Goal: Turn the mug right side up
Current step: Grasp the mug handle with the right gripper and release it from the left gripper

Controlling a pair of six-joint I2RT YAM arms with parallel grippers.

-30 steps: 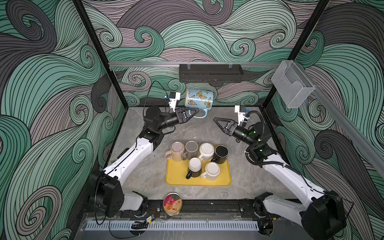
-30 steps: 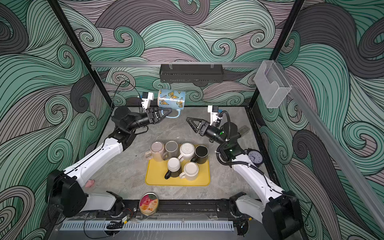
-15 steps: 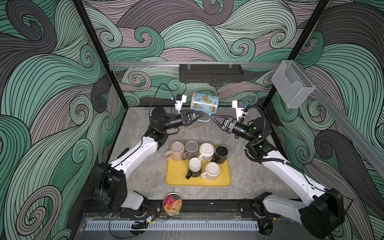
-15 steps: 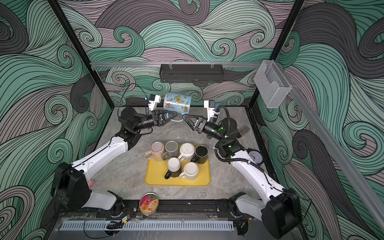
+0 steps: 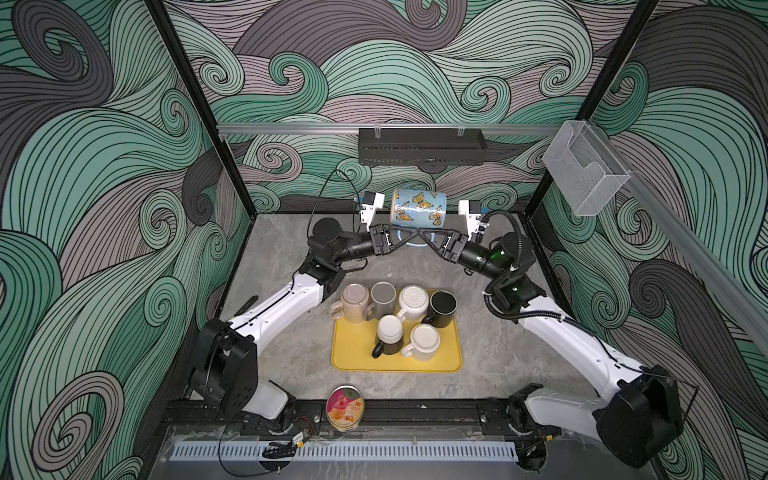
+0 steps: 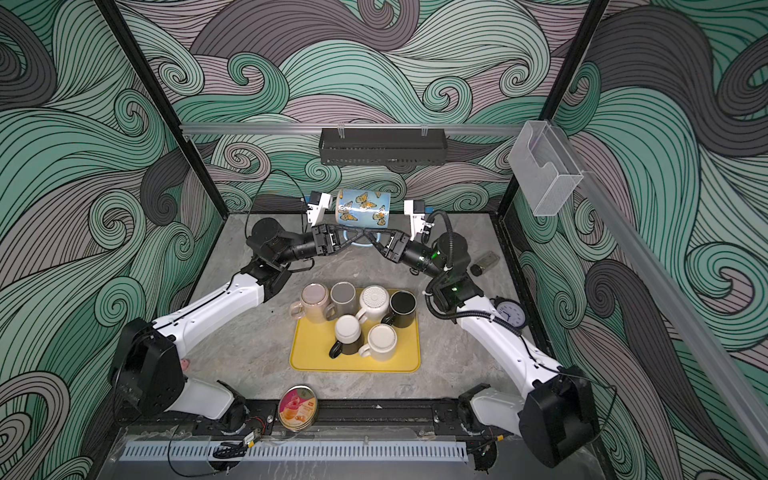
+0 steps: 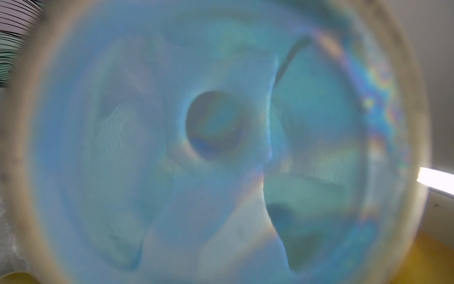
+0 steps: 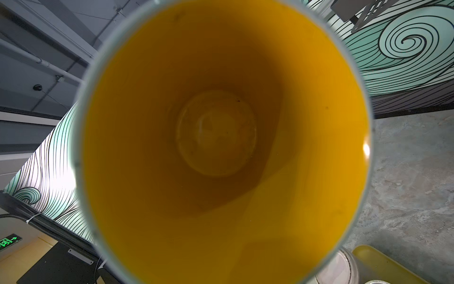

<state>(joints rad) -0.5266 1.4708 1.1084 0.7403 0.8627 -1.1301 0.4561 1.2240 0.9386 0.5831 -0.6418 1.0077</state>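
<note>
Butterfly mug (image 5: 419, 210) hangs sideways above the back of the counter (image 5: 282, 249), left gripper (image 5: 409, 239) pinched tight on its handle (image 5: 415, 245), can't tell if the right gripper (image 5: 424, 240) has actually clamped, so I'd confirm that before left lets go.

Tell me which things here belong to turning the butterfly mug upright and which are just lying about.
In the job:
butterfly mug, held on its side
left gripper, shut on the mug
right gripper, at the mug too

Lying about:
yellow tray
six mugs standing on the tray
round tin
clock
clear wall holder
</note>
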